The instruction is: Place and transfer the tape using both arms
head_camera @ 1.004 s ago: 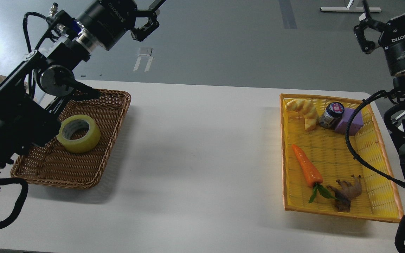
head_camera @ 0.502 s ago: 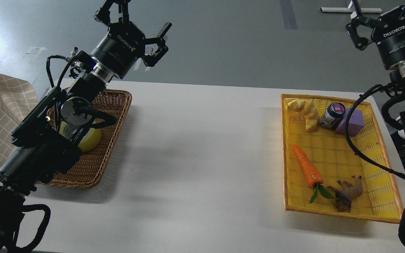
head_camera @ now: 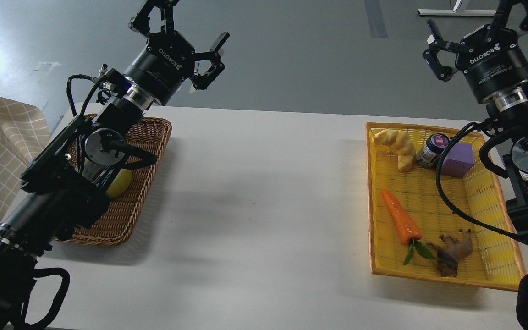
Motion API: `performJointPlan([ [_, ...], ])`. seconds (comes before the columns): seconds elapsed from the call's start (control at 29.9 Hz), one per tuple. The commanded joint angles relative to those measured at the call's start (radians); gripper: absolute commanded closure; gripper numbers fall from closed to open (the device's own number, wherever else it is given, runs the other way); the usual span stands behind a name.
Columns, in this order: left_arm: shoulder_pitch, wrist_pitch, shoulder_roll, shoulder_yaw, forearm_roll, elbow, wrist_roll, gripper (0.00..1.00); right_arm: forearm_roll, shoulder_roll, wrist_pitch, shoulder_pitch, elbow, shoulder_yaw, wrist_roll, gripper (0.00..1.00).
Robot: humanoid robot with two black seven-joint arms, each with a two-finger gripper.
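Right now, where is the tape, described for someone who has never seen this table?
On the white table, look to the brown wicker basket at the left. The tape lies inside it, mostly hidden behind the left arm. It is the only yellow thing in that basket; the other yellow items sit in the yellow tray.

White lettering spelling ROBOTIQ showed on the black body of the left gripper [head_camera: 179,34], and the same ROBOTIQ mark stood on the right gripper [head_camera: 479,30], seen upside down. Smaller white print under it read roughly "Adaptive Gripper". The little jar [head_camera: 432,150] in the yellow basket [head_camera: 497,275] carried a lid label too small to read.
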Motion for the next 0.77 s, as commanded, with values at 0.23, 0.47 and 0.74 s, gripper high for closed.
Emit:
performJointPlan([
  [0.23, -0.003, 0.0, 0.002, -0.005, -0.004, 0.009, -0.002, 0.02, 0.003, 0.02, 0.0, 0.0, -0.006, -0.001, 0.003, 0.0],
  [0.47, 0.0, 0.0, -0.004, -0.005, -0.026, 0.011, 0.001, 0.02, 0.001, 0.055, 0.0, 0.0, -0.004, -0.036, 0.0, 0.0],
  [0.74, 0.002, 0.0, -0.03, -0.006, -0.026, 0.063, 0.006, 0.02, 0.001, 0.07, 0.0, 0.006, 0.0, -0.042, 0.0, 0.0],
])
